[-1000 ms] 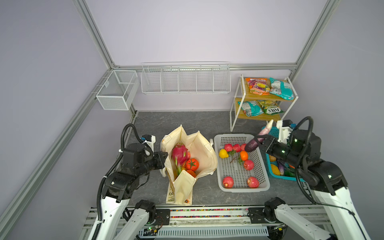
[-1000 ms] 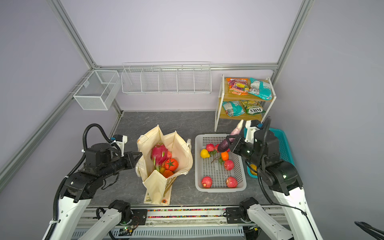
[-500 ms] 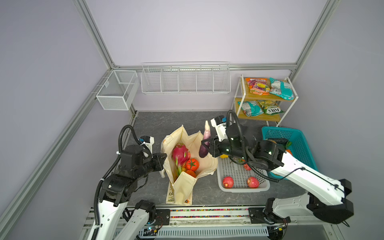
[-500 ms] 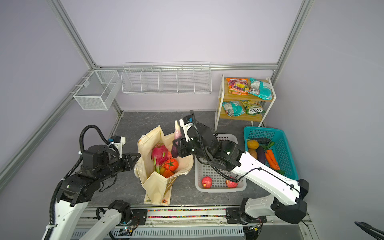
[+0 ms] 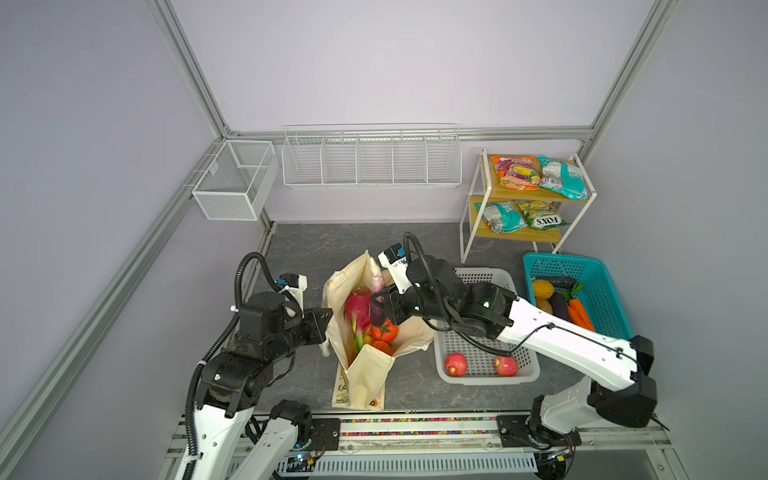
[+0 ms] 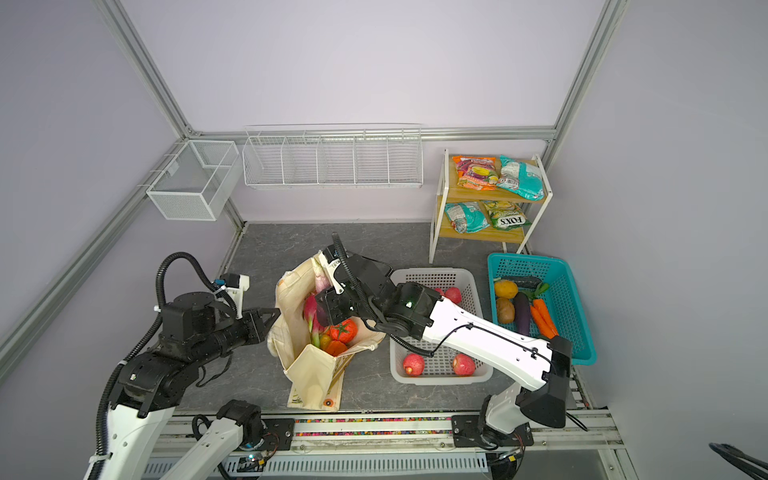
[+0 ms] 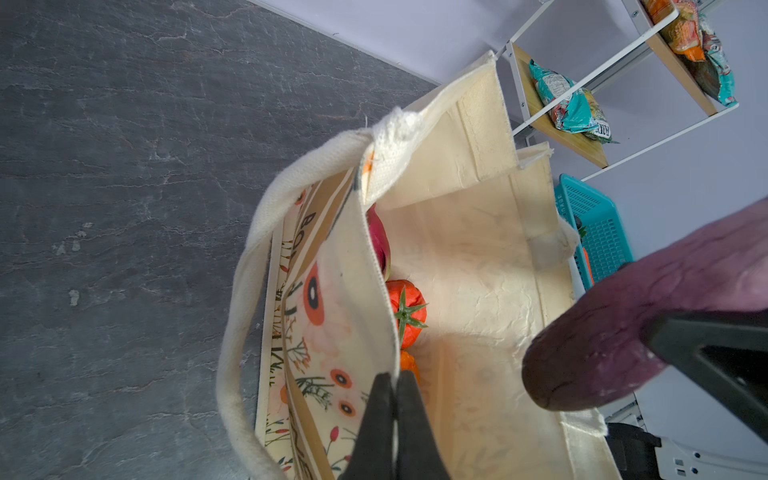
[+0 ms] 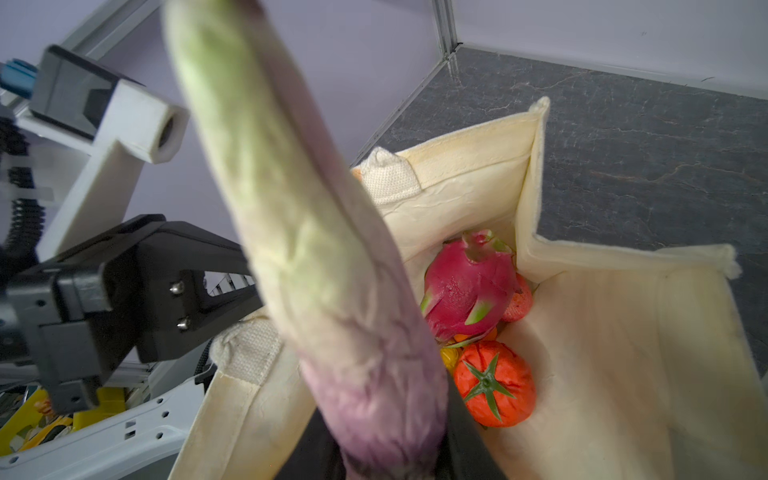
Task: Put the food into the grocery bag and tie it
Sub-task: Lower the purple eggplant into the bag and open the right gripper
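Grocery bag? — Stands open, near centre; the left gripper is pinched shut on its left rim.
Right gripper? — Clamped around a purple eggplant, held over the bag's mouth, above dragon fruit; snack packets lie far right.

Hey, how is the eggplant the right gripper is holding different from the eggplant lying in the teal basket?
The held eggplant fades from purple to pale greenish white; the basket eggplant is dark purple all over. The held eggplant stands nearly upright in the right gripper at the mouth of the open grocery bag; the basket eggplant lies flat in the teal basket beside carrots. Both are long and slim.
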Robot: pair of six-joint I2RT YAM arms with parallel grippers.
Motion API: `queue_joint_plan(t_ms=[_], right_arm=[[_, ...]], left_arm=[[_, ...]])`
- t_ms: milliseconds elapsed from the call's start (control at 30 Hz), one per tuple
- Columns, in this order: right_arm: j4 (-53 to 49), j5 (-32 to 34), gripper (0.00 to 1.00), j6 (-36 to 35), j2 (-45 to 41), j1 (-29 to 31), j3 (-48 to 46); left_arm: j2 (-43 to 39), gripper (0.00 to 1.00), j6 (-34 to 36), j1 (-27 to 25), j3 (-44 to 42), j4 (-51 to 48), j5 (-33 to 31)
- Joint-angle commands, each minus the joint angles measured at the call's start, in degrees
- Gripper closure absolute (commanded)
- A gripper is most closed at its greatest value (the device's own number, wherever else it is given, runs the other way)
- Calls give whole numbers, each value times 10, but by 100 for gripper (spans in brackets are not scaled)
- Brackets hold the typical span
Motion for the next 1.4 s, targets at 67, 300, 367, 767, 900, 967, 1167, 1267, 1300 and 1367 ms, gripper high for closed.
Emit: queue_joint_plan(t_ms=[67,300,367,767,900,967,1167,1267,1300,1367], right_arm=[[-2,-23,76,-19,30,5,13],[-9,-25,73,-18,69,6,4],[-12,-26,72,-15,80,6,1],[-47,-13,68,-14,138,-2,-11],[-56,-9,66,-14,153,-9,-13],[-57,-9,66,-17,163,-11,-10],[-72,4,63,-28,201,-13,15],[-77,6,61,-33,219,-14,33],[-79,5,60,-35,225,-14,39],[-82,7,58,-36,232,-14,49]], left_arm=[[-8,100,-3,0,12,-22,3],[-11,100,-2,0,17,-27,1],[-12,100,-3,0,18,-29,-1],[-16,100,6,0,25,-43,-10],[-18,100,8,0,25,-48,-13],[-19,100,6,0,23,-46,-13],[-20,100,6,0,25,-47,-12],[-17,100,8,0,25,-48,-13],[-17,100,8,0,25,-47,-13],[-17,100,8,0,25,-47,-13]])
